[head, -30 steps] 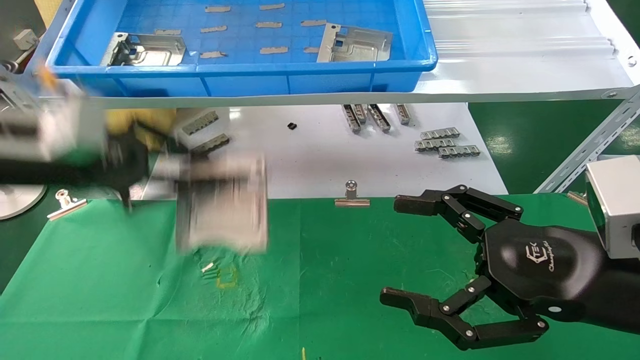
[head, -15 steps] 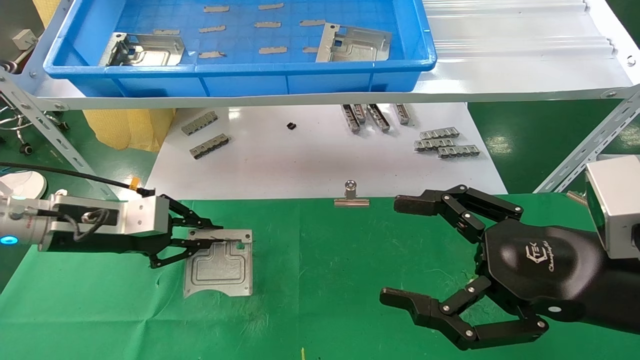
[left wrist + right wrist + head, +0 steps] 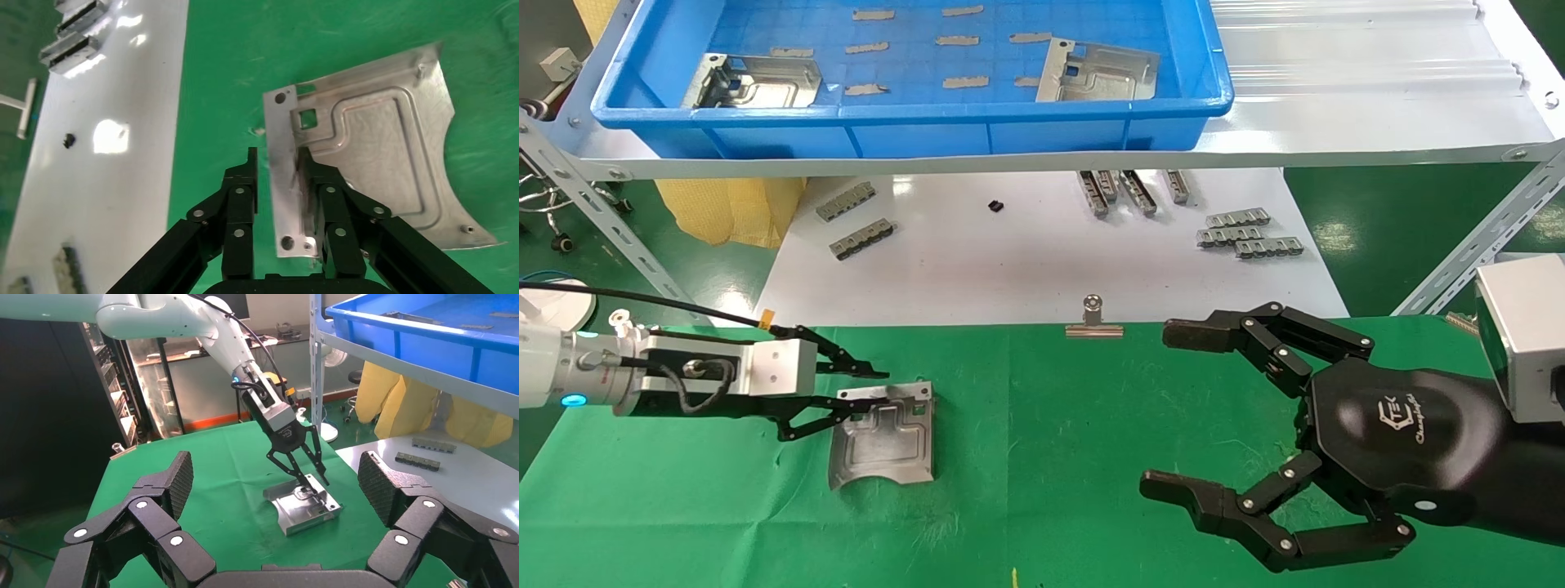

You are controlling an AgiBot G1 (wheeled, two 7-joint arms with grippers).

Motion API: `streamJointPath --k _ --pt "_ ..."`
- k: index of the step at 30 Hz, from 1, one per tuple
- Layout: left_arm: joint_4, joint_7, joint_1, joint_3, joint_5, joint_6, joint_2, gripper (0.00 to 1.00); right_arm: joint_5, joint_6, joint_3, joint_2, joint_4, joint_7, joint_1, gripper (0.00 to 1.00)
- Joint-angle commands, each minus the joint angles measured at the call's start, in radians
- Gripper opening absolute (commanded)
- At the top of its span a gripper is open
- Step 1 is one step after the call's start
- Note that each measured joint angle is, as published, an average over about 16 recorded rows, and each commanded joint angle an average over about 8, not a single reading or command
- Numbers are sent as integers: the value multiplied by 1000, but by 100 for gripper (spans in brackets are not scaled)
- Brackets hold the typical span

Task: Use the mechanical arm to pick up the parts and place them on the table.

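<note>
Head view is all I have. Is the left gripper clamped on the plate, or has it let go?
Observer: Left wrist view: the left gripper straddles the upturned flange of the plate. A sliver of green shows between one finger and the flange, so it looks open.
Operator: Is the plate down on the table?
Observer: Right wrist view: it rests on the table, with no gap that I can see.
Operator: Is it near the white board?
Observer: Left wrist view: a strip of green separates the flange from the white board.
</note>
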Motion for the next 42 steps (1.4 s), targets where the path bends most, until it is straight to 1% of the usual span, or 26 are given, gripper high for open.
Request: streamJointPath --k 1,6,12,18,24,30,42 --pt "6 25 -1 2 3 -11 8 100 0 0 0 0 0 0 0 100" --pt "35 18 -9 -24 -37 75 -4 100 0 0 0 0 0 0 0 100" --pt "69 -55 5 -58 -92 163 -24 100 0 0 0 0 0 0 0 100" --pt "80 -98 18 -75 -119 180 -31 100 0 0 0 0 0 0 0 100" --pt "70 -90 20 -73 -117 173 -32 100 0 0 0 0 0 0 0 100" --pt "-2 -140 56 -98 -144 165 -54 100 0 0 0 0 0 0 0 100" --pt "-253 -319 183 -185 -237 144 -129 100 0 0 0 0 0 0 0 100"
